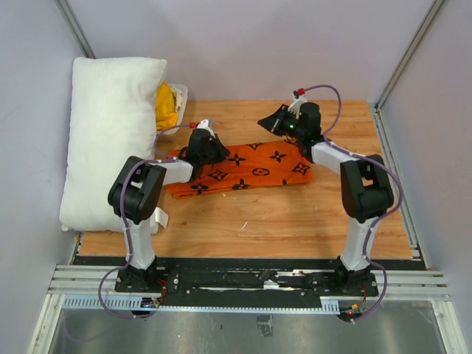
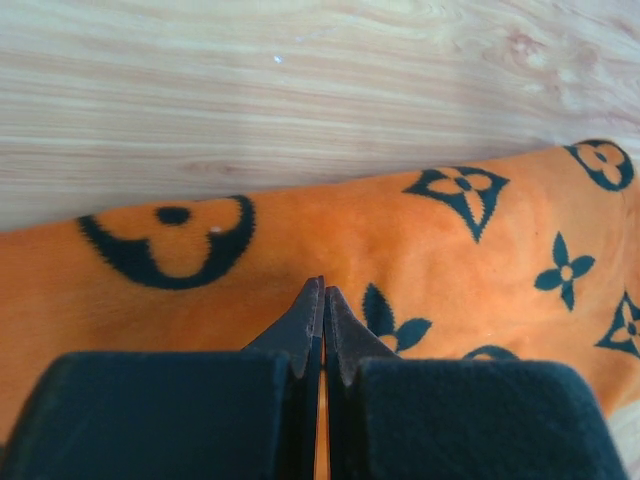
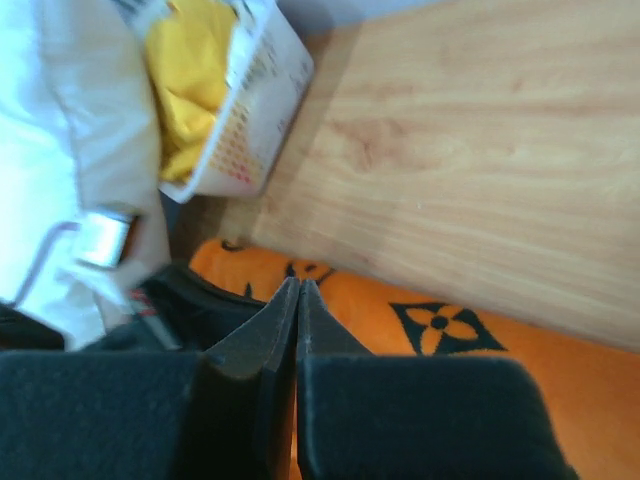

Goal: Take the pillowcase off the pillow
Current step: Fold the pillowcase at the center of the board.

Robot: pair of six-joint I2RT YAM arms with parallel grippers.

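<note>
**Item 1. Pillow** (image 1: 110,140). Plain white and plump, bare of any cover. It lies lengthwise at the far left along the wall, at the bench's left edge, just beside the printed fabric. Judged set aside as finished.

**Item 2. Basket** (image 1: 181,96). Small, white and perforated, tucked behind the pillow's far corner. It holds a plain yellow cloth (image 1: 166,107), which is not part of the job.

**Item 3. Left end effector** (image 2: 322,295). Fingers pressed together, tips meeting. It sits low over the left end of the pillowcase, and no fold of fabric is visibly caught between the tips. Whether the tips touch the cloth cannot be told.

**Item 4. Pillowcase** (image 1: 243,169). Orange with black flower and circle motifs. It lies limp and flat across the middle of the bench (image 1: 295,221), clearly with nothing inside. Judged fully off the pillow, so removal looks complete.

**Item 5. Right end effector** (image 3: 297,290). Fingers closed and holding nothing. It is raised near the far right edge of the pillowcase and points toward the basket, a stance that reads as clear of the work.
</note>
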